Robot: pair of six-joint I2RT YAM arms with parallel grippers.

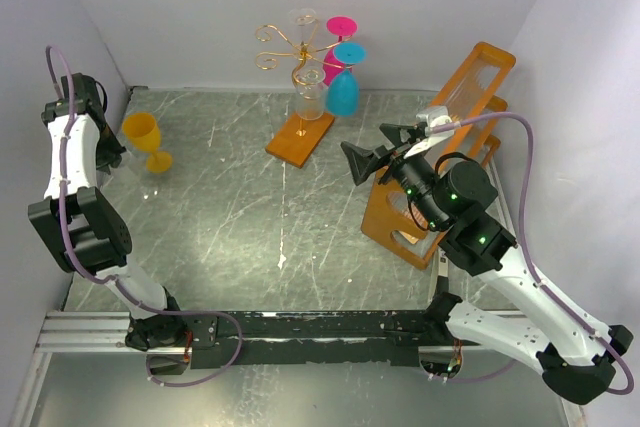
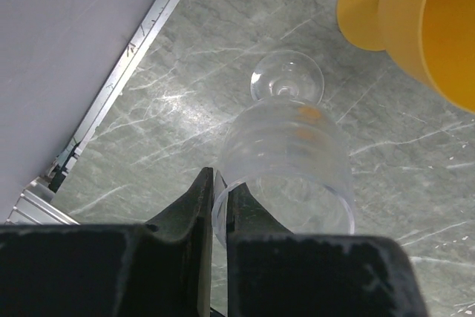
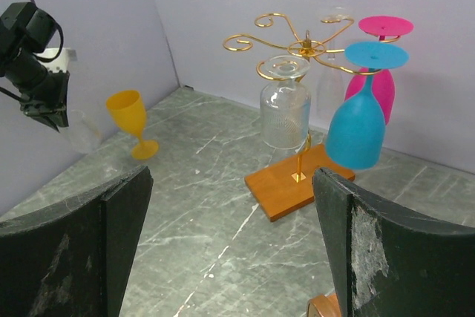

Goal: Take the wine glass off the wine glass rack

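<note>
- Left end effector is clamped on the rim wall of a clear wine glass. The glass is off the wine glass rack, far to its left and just beside the yellow goblet.
- The glass is upright, foot down. Can't tell if the foot touches the bench.
- My read: you're on the set-down. Lower straight, keep the stem vertical, and release only once the foot sits flat.
- It's a thin rim pinch, so don't twist or the glass may slip.
- After release, lift straight up so you don't clip the goblet.
- Right end effector is spread wide and holding nothing, right of the rack and facing it.
- The rack carries a ribbed clear glass, a blue glass and a pink glass, hanging foot-up.
</note>
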